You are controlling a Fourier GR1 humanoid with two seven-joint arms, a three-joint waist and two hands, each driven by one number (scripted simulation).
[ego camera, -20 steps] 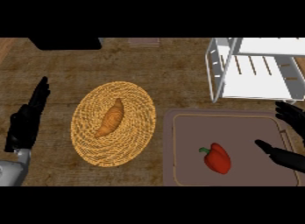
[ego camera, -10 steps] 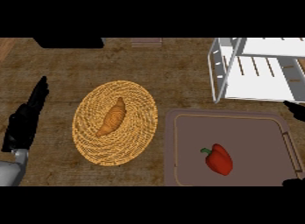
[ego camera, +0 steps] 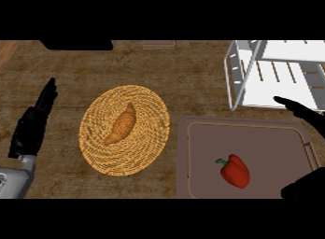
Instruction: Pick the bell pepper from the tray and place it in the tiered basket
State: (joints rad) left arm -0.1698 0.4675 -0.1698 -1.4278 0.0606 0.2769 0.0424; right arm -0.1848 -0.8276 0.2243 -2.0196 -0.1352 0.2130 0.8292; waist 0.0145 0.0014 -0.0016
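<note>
Bell pepper (ego camera: 235, 171): lies on its side on the tray (ego camera: 262, 137), slightly left of the tray's middle and towards the near edge, stem pointing left. Nothing touches it.

Tray sits on the counter (ego camera: 193, 84) at near right. Tiered basket (ego camera: 262, 70), white and slatted, stands just beyond the tray's far edge, at far right. No pepper shows in it.

Right hand (ego camera: 310, 116): at the tray's right side, fingers straight and reaching over the far right corner, thumb low at the near right corner. Fingers and thumb spread wide apart and hold nothing. The pepper lies to the left of that gap, not within it.

Left hand (ego camera: 33, 123): at the left edge, fingers straight and together, resting and holding nothing.

Woven plate (ego camera: 96, 154) left of the tray carries a croissant (ego camera: 122, 125); no part in the task.

Progress, as I judge it: early. Approach under way and no grasp made. Left to do: close on the pepper, lift, carry it far-right, and set it in the basket.
</note>
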